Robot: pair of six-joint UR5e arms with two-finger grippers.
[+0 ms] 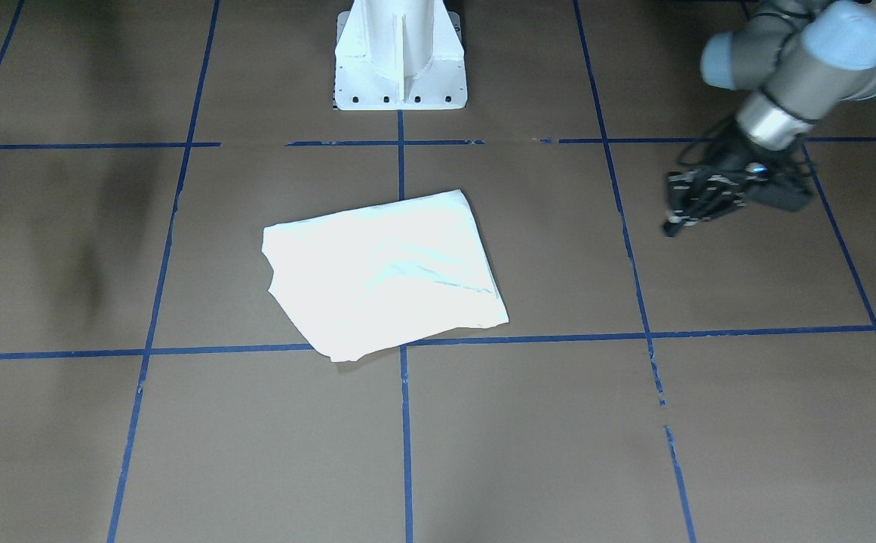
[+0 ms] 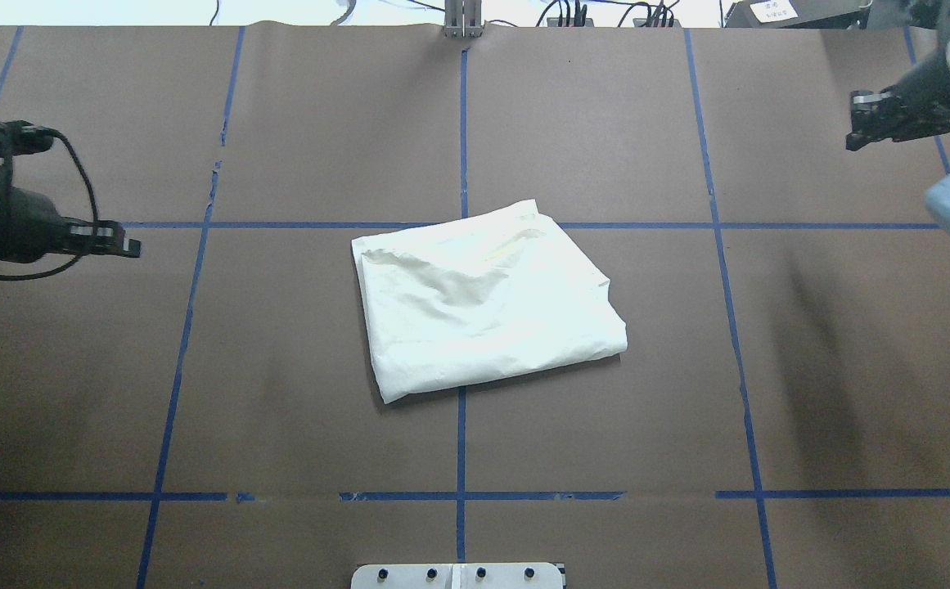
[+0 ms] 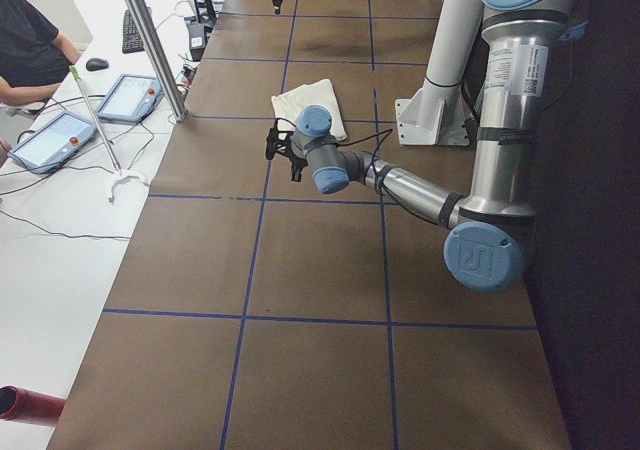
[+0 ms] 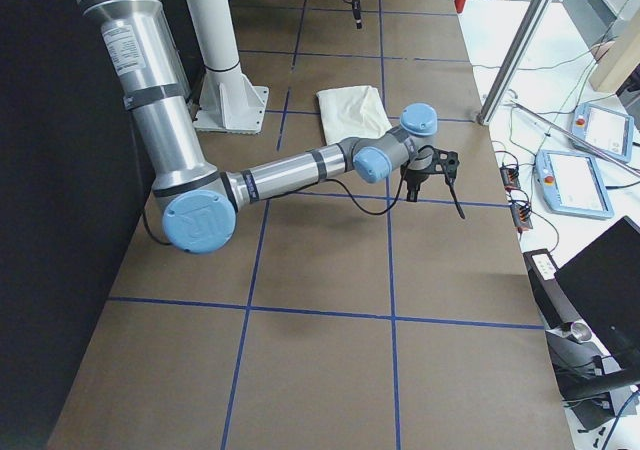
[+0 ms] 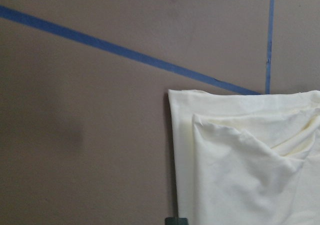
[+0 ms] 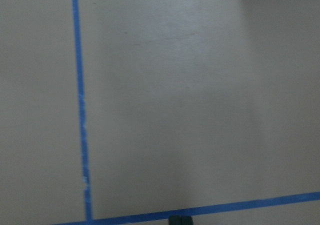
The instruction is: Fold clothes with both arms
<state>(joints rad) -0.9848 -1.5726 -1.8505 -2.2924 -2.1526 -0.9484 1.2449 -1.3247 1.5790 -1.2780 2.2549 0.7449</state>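
The cream-white shirt (image 2: 483, 303) lies folded into a rough rectangle at the table's centre, print hidden; it also shows in the front-facing view (image 1: 385, 271) and its corner in the left wrist view (image 5: 250, 160). My left gripper (image 2: 127, 245) hovers far to the shirt's left, shut and empty; it appears at the right of the front-facing view (image 1: 675, 219). My right gripper (image 2: 855, 135) hovers far to the shirt's right, towards the far edge, shut and empty. Only brown table and blue tape show in the right wrist view.
The white pedestal base (image 1: 400, 68) stands at the robot's edge of the table. Blue tape lines (image 2: 462, 147) grid the brown table. A side table with tablets (image 3: 60, 135), a metal post (image 3: 150, 40) and a seated operator (image 3: 30, 50) lie beyond the far edge.
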